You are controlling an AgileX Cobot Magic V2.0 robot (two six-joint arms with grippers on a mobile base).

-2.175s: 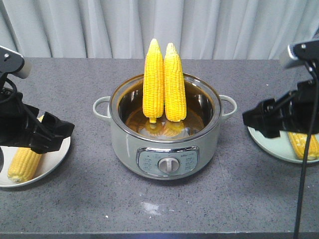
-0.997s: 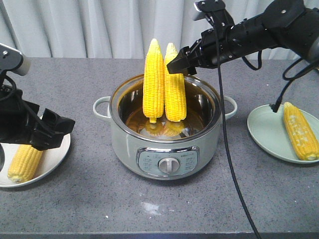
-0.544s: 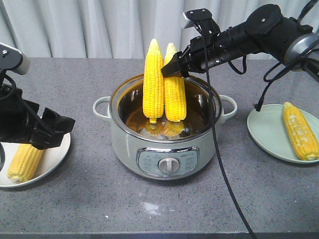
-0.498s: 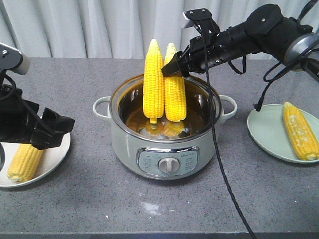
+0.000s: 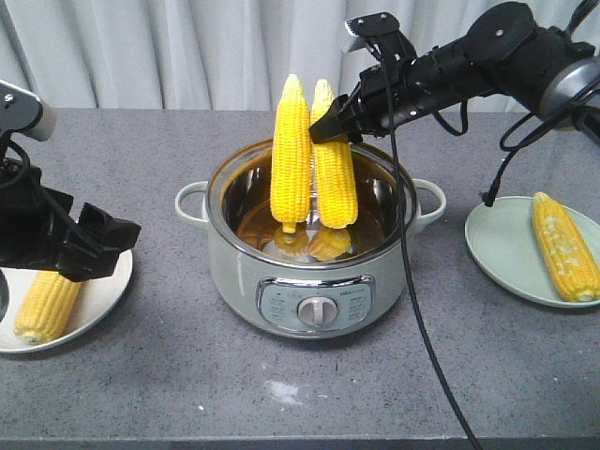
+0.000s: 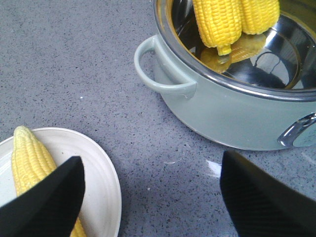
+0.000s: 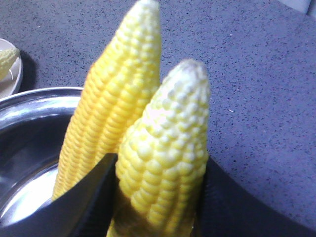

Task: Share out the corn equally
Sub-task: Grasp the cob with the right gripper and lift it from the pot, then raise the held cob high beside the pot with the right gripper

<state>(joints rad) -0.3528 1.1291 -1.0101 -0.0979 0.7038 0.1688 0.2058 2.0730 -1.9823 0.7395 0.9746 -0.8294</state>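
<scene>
- grey speckled countertop, pale pleated curtain behind it; white smudge near the front edge
- pale green electric pot mid-counter, two side handles, dial panel in front, shiny steel inside
- two corn cobs stand in the pot, tips up, well above the rim: free cob and gripped cob, pressed side by side
- right gripper reaches in from the green-plate side, fingers clamped on either side of the gripped cob's upper part; that cob leans a little, lower end inside the pot
- left gripper hangs over the white plate, fingers spread wide, nothing between them
- white plate at the left end, white-plate cob lying on it
- pale green plate at the right end, green-plate cob lying on it
- black cable hangs from the right arm, past the pot's side
</scene>
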